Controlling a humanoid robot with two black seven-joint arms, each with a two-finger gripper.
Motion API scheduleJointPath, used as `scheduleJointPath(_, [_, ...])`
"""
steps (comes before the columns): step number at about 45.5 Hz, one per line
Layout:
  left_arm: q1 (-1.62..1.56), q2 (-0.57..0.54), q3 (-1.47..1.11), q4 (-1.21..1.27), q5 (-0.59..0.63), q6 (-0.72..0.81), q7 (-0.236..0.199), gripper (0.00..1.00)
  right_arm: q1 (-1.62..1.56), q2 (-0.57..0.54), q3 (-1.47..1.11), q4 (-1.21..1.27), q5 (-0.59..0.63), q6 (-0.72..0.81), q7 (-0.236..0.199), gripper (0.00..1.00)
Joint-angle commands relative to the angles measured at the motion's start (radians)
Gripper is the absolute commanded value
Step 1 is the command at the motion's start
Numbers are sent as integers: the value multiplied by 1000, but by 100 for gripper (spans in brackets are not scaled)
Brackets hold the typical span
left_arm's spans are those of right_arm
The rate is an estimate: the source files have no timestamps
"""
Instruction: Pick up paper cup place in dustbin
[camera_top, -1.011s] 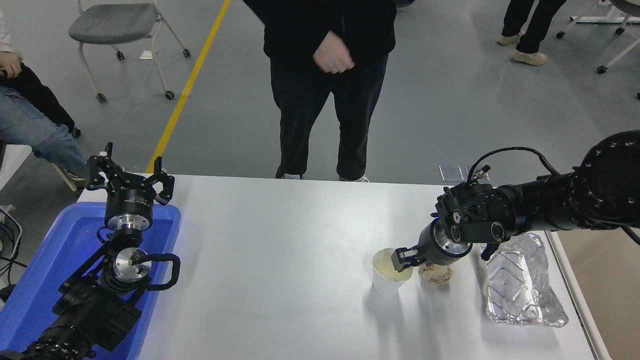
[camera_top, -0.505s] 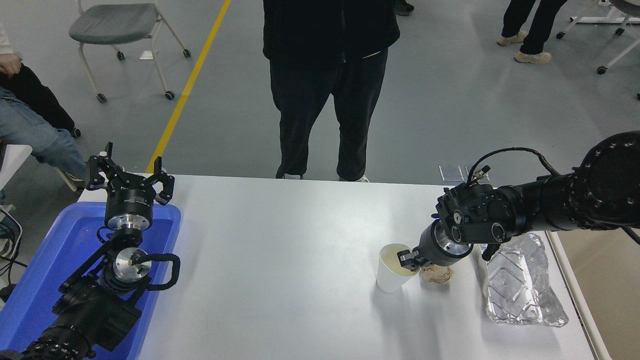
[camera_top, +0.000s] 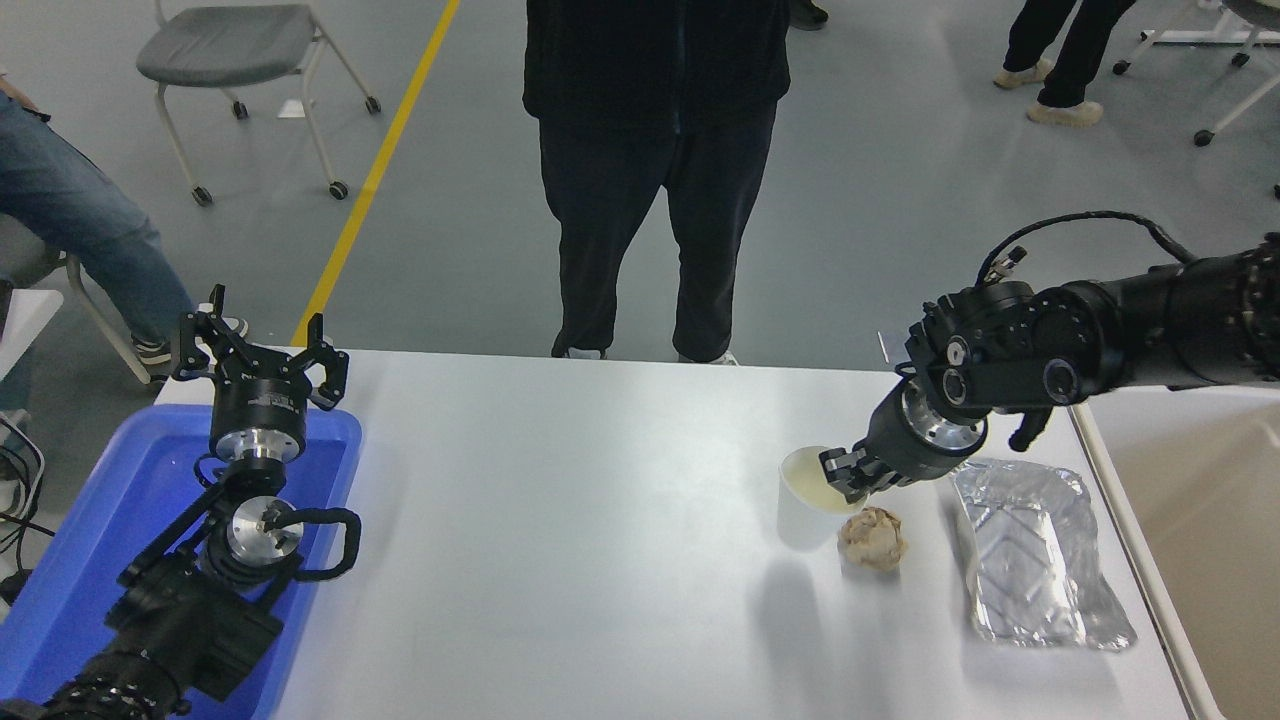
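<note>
Your right gripper (camera_top: 846, 474) has its jaws clamped on the near rim of the paper cup (camera_top: 808, 492), one inside, one outside, holding it clear of the bench (camera_top: 560, 540) beside the brown paper ball (camera_top: 873, 539). Your left gripper (camera_top: 262, 355), jaws spread, is parked over the blue tray (camera_top: 90, 530).
</note>
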Motion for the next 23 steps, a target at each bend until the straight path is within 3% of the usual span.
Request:
scheduleJointPath(1, [0, 0, 0, 0, 0, 0, 0, 99, 302, -115, -35, 157, 5, 150, -4, 0])
scheduleJointPath(11, [1, 0, 0, 0, 0, 0, 0, 99, 492, -130, -78, 168, 8, 258, -5, 0])
scheduleJointPath(23, [0, 0, 0, 0, 0, 0, 0, 99, 626, -130, -127, 171, 42, 258, -5, 0])
